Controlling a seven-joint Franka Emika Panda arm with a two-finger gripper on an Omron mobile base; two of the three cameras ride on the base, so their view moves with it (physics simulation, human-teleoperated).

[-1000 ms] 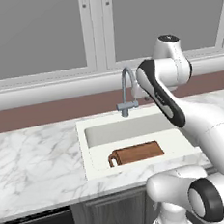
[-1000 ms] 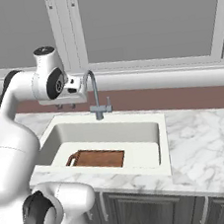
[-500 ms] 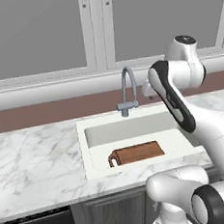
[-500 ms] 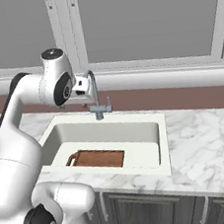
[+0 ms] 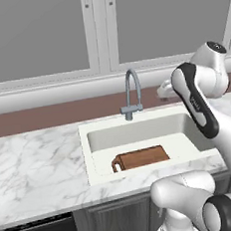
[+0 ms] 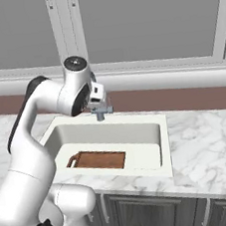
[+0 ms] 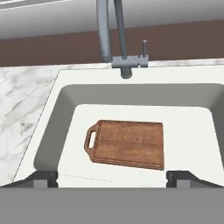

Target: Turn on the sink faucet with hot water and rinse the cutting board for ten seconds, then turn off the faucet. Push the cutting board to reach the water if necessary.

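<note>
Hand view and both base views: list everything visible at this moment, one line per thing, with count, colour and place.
sink faucet: one, grey metal, arched spout, at the back rim of the sink; no water visible.
faucet lever: one, grey, short, upright beside the faucet base.
sink: one, cream-white basin, set in the counter.
cutting board: one, reddish-brown wood, flat on the basin floor near the front wall, handle loop toward the basin's left end.
counter: one, white grey-veined marble, around the sink.
window: grey panes with a white frame, behind the counter.
cabinets: dark grey, below the counter.
arm: one, white with dark joints, raised over the sink.
claw: one, dark tips spread wide, nothing between them.
</note>
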